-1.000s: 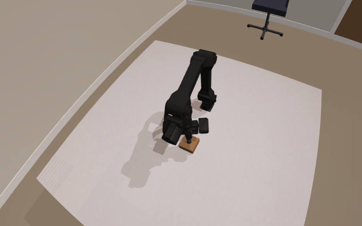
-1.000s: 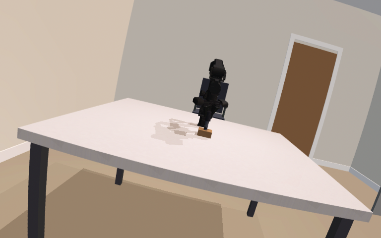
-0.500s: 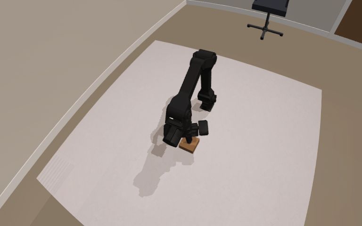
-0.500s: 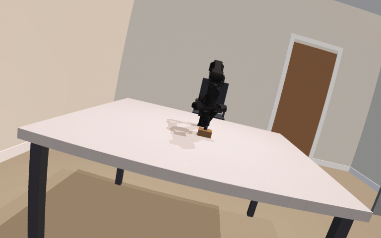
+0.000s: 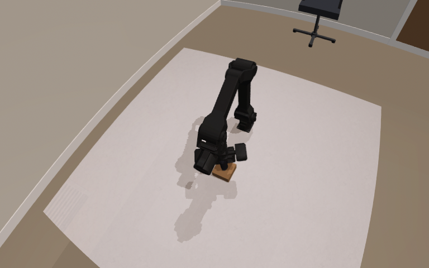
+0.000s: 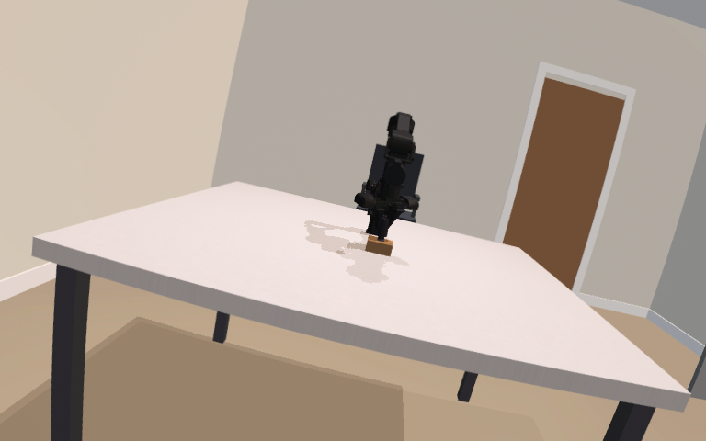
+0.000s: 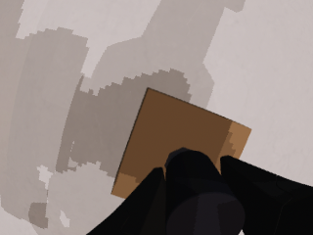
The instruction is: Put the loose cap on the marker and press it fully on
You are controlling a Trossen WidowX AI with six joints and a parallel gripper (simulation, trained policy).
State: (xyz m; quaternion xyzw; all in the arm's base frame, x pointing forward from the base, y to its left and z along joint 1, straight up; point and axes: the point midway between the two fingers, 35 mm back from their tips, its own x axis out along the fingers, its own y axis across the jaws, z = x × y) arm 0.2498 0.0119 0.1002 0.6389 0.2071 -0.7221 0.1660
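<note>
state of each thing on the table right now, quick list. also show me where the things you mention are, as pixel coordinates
gripper [image 5: 223, 160] [image 6: 381, 229] [image 7: 192, 169]: shut on the cap
cap [image 5: 224, 165] [image 6: 383, 225] [image 7: 202, 196]: held over the holder block, whether fully seated can't be told
marker: largely hidden, seating unclear
holder block [image 5: 225, 175] [image 6: 379, 247] [image 7: 168, 122]: flat on the table
arm [image 5: 225, 96] [image 6: 401, 138]: bent, reaching down

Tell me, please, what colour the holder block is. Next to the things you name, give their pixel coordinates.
The holder block [image 5: 228, 175] [image 6: 379, 248] [image 7: 166, 127] is orange-brown, seen best in the wrist view.

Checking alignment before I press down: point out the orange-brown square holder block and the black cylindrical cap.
orange-brown square holder block [image 5: 228, 176] [image 6: 378, 247] [image 7: 171, 117]: top, exterior, wrist; front edge, front side, top face.
black cylindrical cap [image 7: 191, 171]: wrist; side wall.
</note>
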